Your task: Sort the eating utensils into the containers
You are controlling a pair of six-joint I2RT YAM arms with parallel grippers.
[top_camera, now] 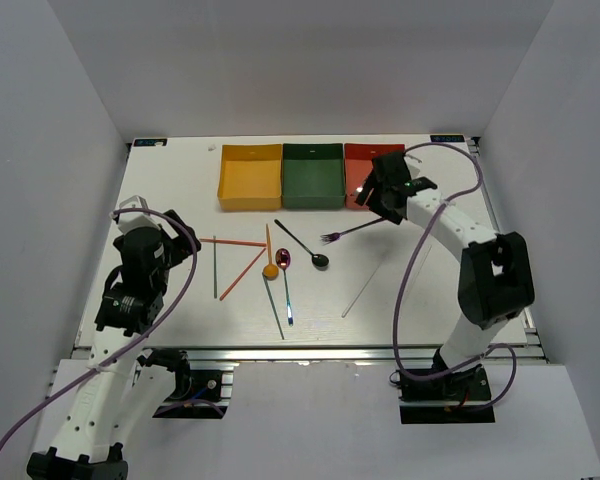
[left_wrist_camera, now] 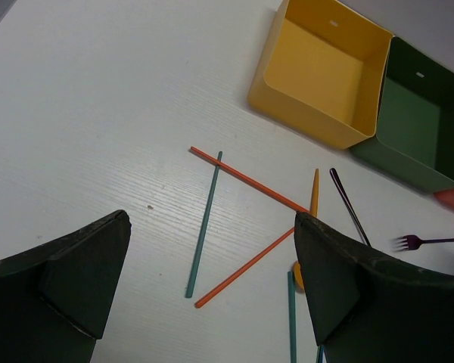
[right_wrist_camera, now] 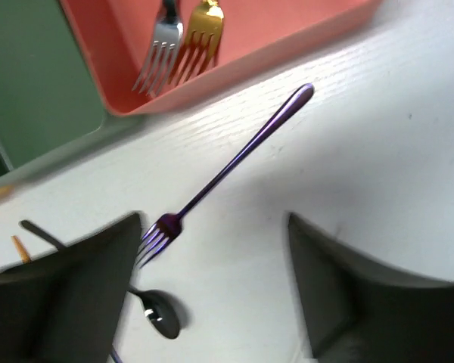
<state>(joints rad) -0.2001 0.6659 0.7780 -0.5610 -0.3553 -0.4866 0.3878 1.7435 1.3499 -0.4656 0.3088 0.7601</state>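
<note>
Just right of the table's middle, the purple fork (right_wrist_camera: 234, 160) lies flat just before the red tray (right_wrist_camera: 212, 85), tines leftward, handle slanting toward the tray. The right gripper (right_wrist_camera: 214, 227) hangs over it, jaws apart and empty; this arm is nearer.

Silver fork (right_wrist_camera: 157, 53) and gold fork (right_wrist_camera: 199, 34) handles run off the top edge, perhaps overlapping.
</note>
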